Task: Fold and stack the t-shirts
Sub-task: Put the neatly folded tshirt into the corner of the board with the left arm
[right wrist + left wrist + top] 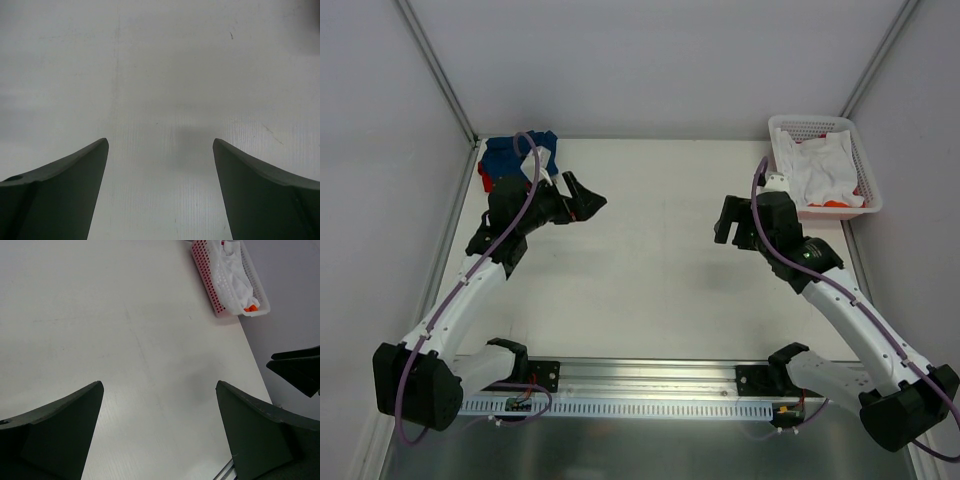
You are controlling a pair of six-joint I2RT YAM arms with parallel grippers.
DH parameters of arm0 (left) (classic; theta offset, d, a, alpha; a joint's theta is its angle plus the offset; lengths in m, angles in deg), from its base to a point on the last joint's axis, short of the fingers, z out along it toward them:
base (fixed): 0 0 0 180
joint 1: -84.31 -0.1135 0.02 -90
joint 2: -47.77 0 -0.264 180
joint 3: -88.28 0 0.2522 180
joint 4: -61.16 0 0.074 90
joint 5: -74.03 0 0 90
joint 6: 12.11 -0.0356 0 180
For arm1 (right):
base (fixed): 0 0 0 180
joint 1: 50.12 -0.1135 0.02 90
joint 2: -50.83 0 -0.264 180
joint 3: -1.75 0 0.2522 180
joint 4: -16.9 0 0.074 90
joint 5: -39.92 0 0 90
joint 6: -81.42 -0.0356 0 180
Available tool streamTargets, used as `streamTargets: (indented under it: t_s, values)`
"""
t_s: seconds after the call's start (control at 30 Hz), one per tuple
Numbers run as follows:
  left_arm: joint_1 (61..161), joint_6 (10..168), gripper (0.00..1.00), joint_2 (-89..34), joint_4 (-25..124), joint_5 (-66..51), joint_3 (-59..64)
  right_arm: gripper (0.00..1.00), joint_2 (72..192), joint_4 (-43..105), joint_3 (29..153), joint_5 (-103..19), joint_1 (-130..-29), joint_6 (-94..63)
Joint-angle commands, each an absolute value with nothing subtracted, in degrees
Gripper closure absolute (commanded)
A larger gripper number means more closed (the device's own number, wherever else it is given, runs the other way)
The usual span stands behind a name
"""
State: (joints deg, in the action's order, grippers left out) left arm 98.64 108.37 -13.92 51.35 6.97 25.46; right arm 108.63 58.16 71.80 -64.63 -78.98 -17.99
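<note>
From overhead, I see the soft blue t-shirt [516,154] bunched in the far left corner of the white table [650,270]. The plain red t-shirt [484,179] peeks out at its near left edge. My left gripper [583,197] hangs just right of that pile, not touching it and pointing away towards mid-table. Its jaws are spread wide and hold nothing; its wrist camera shows only bare tabletop between the fingers. My right gripper [727,222] is well apart from the shirts, across the table, its jaws also gaping and empty. Behind it, the white mesh plastic basket [866,165] holds a crumpled white cloth [820,170].
</note>
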Motion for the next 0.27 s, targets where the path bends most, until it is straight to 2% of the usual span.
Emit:
streamTargets:
  t_s: [0.0,0.23]
  values:
    - [99.16,106.98,0.03,-12.87,52.41,6.88,25.39,0.10,107.52,58.08,71.58,-65.20,-79.21,-18.87]
    - [99.17,106.81,0.01,-12.52,51.97,7.14,25.83,0.12,106.56,57.20,71.24,-64.68,-79.21,-18.69]
